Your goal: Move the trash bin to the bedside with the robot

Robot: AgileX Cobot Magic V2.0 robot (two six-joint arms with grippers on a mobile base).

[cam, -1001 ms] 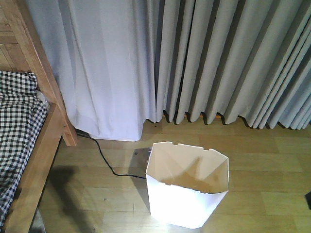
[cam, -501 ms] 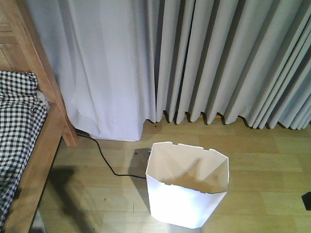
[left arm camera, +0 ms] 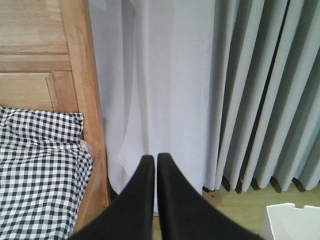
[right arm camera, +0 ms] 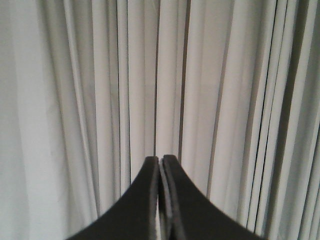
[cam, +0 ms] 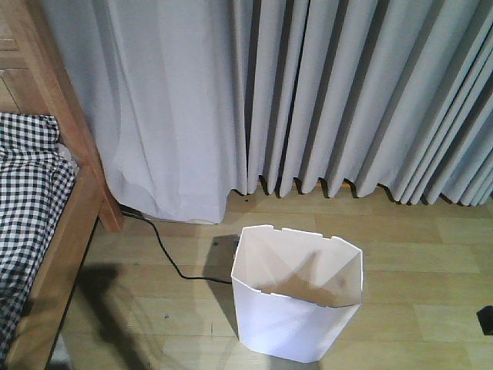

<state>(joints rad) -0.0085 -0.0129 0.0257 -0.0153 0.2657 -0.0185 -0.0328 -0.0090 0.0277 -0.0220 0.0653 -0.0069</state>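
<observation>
The white faceted trash bin (cam: 285, 324) stands upright on the wooden floor at lower centre, its cream interior empty. One corner of its rim shows in the left wrist view (left arm camera: 295, 222). The bed's light-brown wooden frame (cam: 73, 220) and black-and-white checked bedding (cam: 31, 208) are at the left, a short gap of floor away from the bin. They also show in the left wrist view, frame (left arm camera: 85, 100) and bedding (left arm camera: 40, 165). My left gripper (left arm camera: 152, 157) is shut and empty, facing the curtain beside the bedpost. My right gripper (right arm camera: 161, 159) is shut and empty, facing curtain folds.
Grey pleated curtains (cam: 323, 100) hang to the floor behind the bin. A loose black cable (cam: 166, 254) runs over the floor from under the curtain towards the bin. A small dark thing (cam: 485, 320) shows at the right edge.
The view has shifted only slightly. The bin stays at the same place in the frame. The dark thing at the right edge has dropped a little.
</observation>
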